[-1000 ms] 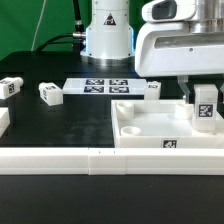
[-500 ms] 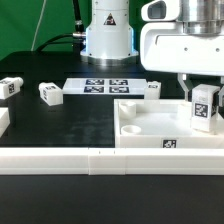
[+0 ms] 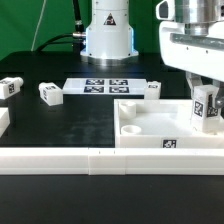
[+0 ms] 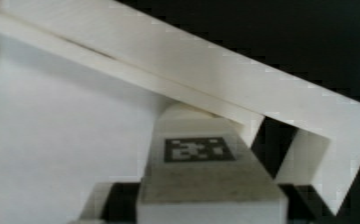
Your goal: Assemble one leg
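My gripper point(image 3: 206, 92) is shut on a leg point(image 3: 206, 108), a small white block with a black-and-white tag. It holds the leg upright over the right-hand corner of the large white square panel point(image 3: 150, 128). In the wrist view the leg point(image 4: 205, 165) sits between my dark fingers point(image 4: 131, 200), my gripper point(image 4: 209, 206) closed on its sides, with the panel's floor and wall point(image 4: 177, 62) beyond it. I cannot tell whether the leg's lower end touches the panel. Three more legs lie on the black table: one point(image 3: 50, 93) and another point(image 3: 10, 86) at the left, a third point(image 3: 152, 90) behind the panel.
The marker board point(image 3: 105, 86) lies flat behind the panel, in front of the robot base point(image 3: 107, 35). A long white rail point(image 3: 70, 158) runs along the front edge. A white part point(image 3: 3, 120) shows at the left edge.
My hand has turned and looks narrower. The held leg stays almost in place over the panel's right corner.
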You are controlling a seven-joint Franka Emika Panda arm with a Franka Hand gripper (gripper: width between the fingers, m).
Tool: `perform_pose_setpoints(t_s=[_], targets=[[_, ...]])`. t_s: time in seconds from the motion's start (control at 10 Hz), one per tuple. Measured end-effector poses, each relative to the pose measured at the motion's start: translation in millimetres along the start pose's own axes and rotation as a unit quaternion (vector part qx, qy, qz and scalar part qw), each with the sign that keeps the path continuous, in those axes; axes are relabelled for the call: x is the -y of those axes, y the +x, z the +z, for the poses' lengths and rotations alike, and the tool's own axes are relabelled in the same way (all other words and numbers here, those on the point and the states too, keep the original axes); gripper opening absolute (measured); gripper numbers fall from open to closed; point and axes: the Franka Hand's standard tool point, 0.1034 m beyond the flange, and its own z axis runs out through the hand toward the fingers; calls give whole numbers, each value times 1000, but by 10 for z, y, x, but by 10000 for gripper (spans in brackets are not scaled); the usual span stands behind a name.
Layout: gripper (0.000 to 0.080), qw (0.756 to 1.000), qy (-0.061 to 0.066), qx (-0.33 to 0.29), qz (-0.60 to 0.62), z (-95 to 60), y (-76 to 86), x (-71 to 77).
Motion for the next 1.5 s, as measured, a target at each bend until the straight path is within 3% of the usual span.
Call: perform_pose_setpoints(t_s=[0.3, 0.5, 0.7, 0.8, 1.1, 1.3, 1.5], targets=[[290, 994, 3, 11, 111, 0, -10, 3], [290, 993, 3, 14, 120, 1, -21, 5], [572, 998, 3, 15, 68, -8, -18, 12], [634, 999, 3, 14, 45, -8, -18, 13], [645, 994, 1, 15, -107, -13, -26, 15], [648, 976, -13, 11, -218, -8, -53, 17], [648, 933, -34, 10, -358, 2, -21, 55]])
